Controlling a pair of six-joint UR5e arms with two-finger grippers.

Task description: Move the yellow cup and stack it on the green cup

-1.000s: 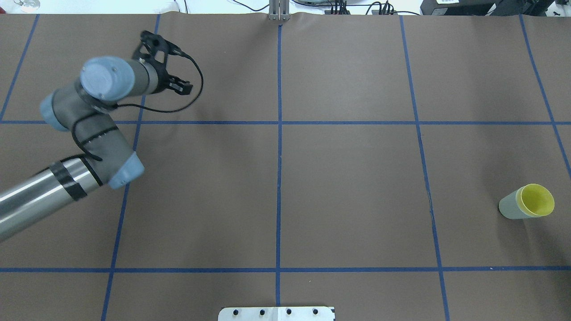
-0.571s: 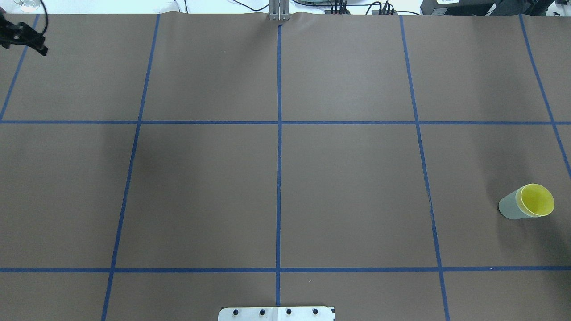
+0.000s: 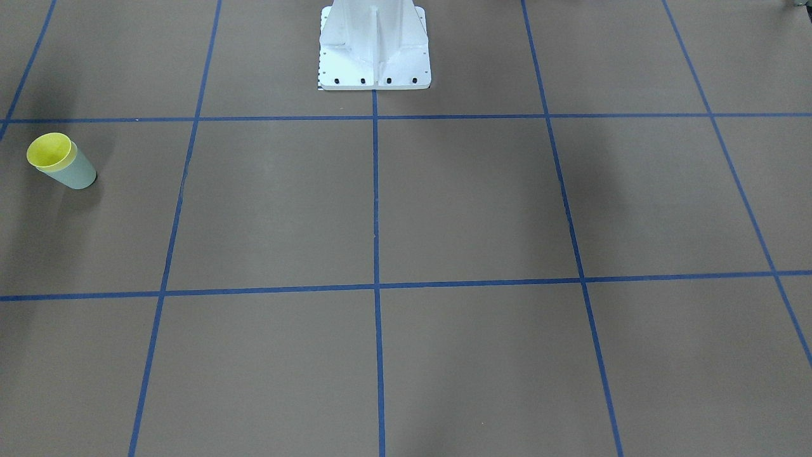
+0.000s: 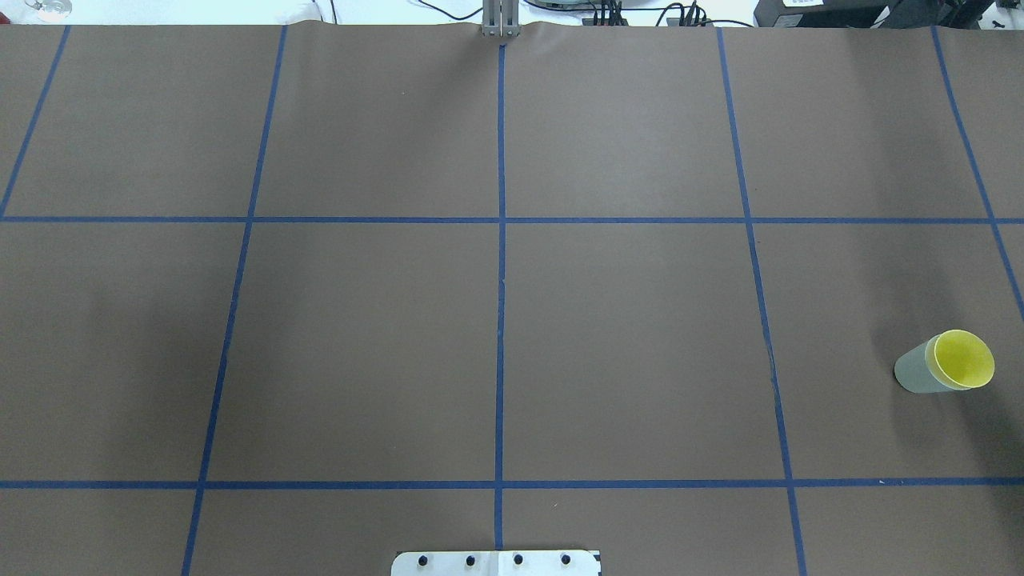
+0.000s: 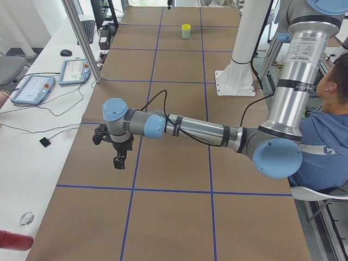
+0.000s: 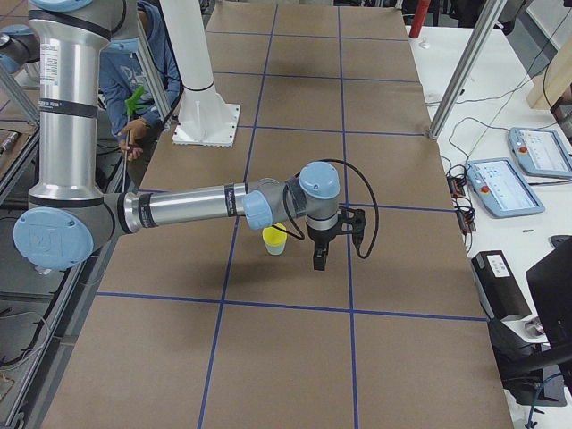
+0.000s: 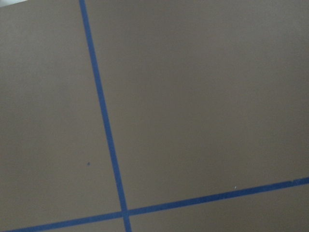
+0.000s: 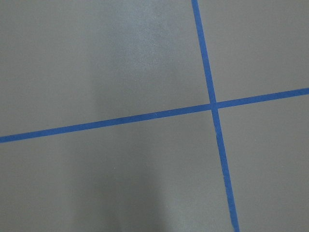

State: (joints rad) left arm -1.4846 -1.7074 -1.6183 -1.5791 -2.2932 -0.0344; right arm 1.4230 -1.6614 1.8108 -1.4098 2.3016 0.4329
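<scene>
The yellow cup [image 4: 962, 356] sits nested inside the green cup [image 4: 912, 374], upright near the table's right edge; only its yellow rim and inside show. The pair also shows in the front-facing view, yellow cup [image 3: 49, 151] in green cup [image 3: 77, 176], and far off in the exterior left view [image 5: 186, 31]. My right gripper [image 6: 319, 261] hangs over the table just beside the nested cups [image 6: 275, 241], apart from them; it is open. My left gripper [image 5: 118, 160] hangs over the table's left end, far from the cups; it is open. Both wrist views show only brown paper and blue tape.
The white robot base [image 3: 374, 70] stands at the table's robot side. Control tablets [image 5: 32, 87] and cables lie on the side table at the left end. A seated operator [image 5: 326, 136] is next to the left arm.
My left arm has swung out of the overhead view to the left. The nested cups have not moved.
</scene>
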